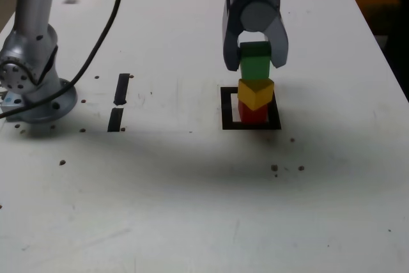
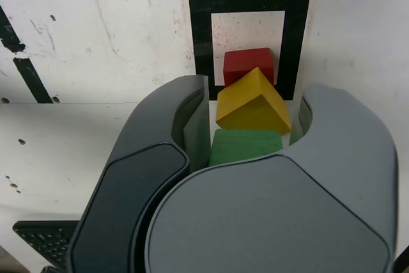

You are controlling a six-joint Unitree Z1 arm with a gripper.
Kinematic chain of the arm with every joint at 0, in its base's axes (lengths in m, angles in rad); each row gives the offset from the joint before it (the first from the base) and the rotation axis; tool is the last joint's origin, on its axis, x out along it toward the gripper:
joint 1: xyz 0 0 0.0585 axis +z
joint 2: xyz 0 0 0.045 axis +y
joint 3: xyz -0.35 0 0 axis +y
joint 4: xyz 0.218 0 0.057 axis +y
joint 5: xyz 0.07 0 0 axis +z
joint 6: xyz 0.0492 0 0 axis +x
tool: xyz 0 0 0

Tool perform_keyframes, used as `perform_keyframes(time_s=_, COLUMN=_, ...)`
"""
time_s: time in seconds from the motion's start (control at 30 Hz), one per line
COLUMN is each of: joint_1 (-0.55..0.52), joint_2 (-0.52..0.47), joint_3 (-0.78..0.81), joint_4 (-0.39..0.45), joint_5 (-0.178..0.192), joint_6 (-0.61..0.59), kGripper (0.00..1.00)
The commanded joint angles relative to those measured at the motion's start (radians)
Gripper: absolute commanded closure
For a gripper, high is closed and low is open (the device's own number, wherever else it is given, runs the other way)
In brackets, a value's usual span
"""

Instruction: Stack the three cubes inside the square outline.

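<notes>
In the exterior view, the gripper (image 1: 255,55) hangs over the square outline (image 1: 250,108), its jaws pinching the green cube (image 1: 255,63). That cube is held just above the yellow cube (image 1: 255,92), which is turned cornerwise on the red cube (image 1: 252,114) inside the outline. Two short black strips (image 1: 119,102) lie towards nine o'clock.

In the wrist view, the gripper (image 2: 246,133) clasps the green cube (image 2: 246,146); the yellow cube (image 2: 252,101) and red cube (image 2: 246,64) show at twelve o'clock of it, within the square outline (image 2: 248,1).

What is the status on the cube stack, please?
Hand shut on green cube, just above yellow cube. Yellow sits turned on red cube, inside square outline. Nothing in the way.
</notes>
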Motion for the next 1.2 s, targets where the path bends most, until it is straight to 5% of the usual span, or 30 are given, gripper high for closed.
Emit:
perform_keyframes(time_s=0.0, joint_1=-0.002, joint_2=0.007, joint_3=-0.003, joint_4=-0.003, joint_5=0.000, joint_6=-0.002, kGripper=0.72)
perform_keyframes(time_s=0.47, joint_1=-0.002, joint_2=0.028, joint_3=0.006, joint_4=-0.008, joint_5=0.005, joint_6=0.005, kGripper=0.38)
perform_keyframes(time_s=0.9, joint_1=-0.002, joint_2=0.028, joint_3=0.007, joint_4=-0.008, joint_5=0.014, joint_6=0.006, kGripper=0.30)
perform_keyframes(time_s=1.17, joint_1=-0.002, joint_2=-0.033, joint_3=0.005, joint_4=-0.006, joint_5=0.063, joint_6=0.005, kGripper=0.25)
